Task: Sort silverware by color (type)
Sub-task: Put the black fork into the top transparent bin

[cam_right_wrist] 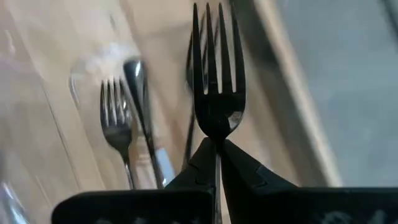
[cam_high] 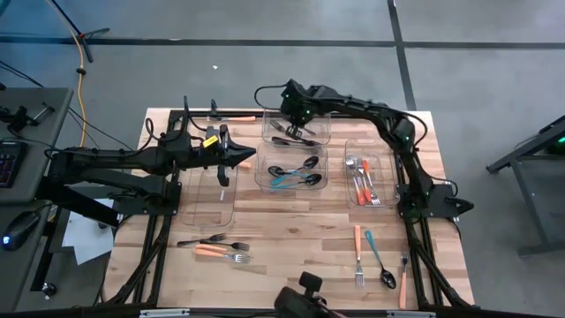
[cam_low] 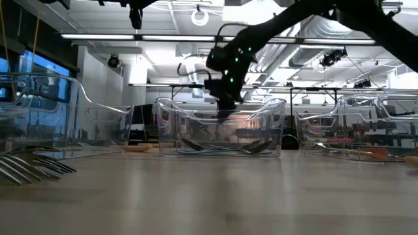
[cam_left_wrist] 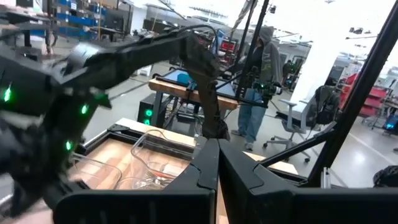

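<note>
Overhead, the right gripper [cam_right_wrist: 217,144] is clamping a black fork [cam_right_wrist: 216,74] above the twelve-o'clock bin [cam_high: 320,137]; the left gripper [cam_high: 250,157], fingers together, is waiting at nine o'clock. Releasing high is risking a bounce out.

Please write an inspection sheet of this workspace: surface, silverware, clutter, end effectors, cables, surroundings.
Surface: wooden table, four clear bins on it.
Job's things: loose silverware near front left and front right; black pieces in the far middle bin, spoons in the centre bin, orange-handled pieces in the right bin.
Clutter: nothing seen.
End effectors: right end effector shut on a black fork over the far middle bin; left end effector shut, empty, waiting at the left.
Cables: yellow cable on the floor.
Surroundings: a person beyond the table.
</note>
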`<state>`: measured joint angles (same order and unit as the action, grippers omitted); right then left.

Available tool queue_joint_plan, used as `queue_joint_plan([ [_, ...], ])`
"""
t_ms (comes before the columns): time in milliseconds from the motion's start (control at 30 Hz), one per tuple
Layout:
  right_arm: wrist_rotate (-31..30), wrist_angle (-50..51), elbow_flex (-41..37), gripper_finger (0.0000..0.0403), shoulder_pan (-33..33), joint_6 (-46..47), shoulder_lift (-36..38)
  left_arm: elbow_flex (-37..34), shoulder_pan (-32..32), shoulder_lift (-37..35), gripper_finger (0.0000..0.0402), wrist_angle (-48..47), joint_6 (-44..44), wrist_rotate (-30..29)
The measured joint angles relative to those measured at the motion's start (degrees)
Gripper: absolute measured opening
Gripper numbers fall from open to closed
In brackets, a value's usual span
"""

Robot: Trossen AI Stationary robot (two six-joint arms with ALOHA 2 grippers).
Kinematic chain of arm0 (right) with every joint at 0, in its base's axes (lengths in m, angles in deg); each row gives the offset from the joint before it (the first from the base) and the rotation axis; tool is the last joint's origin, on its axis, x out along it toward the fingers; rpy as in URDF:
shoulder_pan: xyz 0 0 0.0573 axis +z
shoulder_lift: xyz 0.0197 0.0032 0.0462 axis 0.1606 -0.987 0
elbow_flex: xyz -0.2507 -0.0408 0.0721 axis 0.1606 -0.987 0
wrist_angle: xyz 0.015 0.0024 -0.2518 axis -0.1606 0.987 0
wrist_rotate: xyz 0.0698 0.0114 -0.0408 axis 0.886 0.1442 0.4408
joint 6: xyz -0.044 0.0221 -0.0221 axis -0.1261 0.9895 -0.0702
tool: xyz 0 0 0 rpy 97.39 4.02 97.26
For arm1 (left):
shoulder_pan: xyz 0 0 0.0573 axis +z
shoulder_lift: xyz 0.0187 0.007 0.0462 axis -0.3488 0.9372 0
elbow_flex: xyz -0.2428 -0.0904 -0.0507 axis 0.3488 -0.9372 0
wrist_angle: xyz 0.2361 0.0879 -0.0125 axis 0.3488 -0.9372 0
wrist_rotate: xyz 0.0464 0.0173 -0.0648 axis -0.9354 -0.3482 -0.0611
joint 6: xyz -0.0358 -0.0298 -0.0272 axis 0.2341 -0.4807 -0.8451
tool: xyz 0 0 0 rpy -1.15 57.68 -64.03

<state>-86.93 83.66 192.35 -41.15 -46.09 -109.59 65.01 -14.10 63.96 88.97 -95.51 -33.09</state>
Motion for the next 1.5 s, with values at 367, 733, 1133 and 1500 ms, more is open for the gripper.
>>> queue_joint_plan([
  [367, 1.2, 2.4, 0.0, 0.0001, 0.2, 2.0, -4.8, 0.0, 0.0, 0.0, 0.0000, 0.0, 1.4, -1.9],
  [733, 1.2, 1.8, 0.0, 0.0018, 0.2, 4.8, -4.8, 0.0, 0.0, 0.0, 0.0000, -0.6, 1.4, -1.9],
  [1133, 1.4, 1.5, 0.0, 0.0153, 0.8, 6.0, -4.8, 0.0, 0.0, 0.0, 0.0000, -1.5, 1.4, -1.9],
  [1500, 4.3, 5.8, 2.7, 0.0206, 0.8, 5.1, -4.6, 0.0, 0.0, 0.0, 0.0000, -1.5, 1.4, -1.9],
])
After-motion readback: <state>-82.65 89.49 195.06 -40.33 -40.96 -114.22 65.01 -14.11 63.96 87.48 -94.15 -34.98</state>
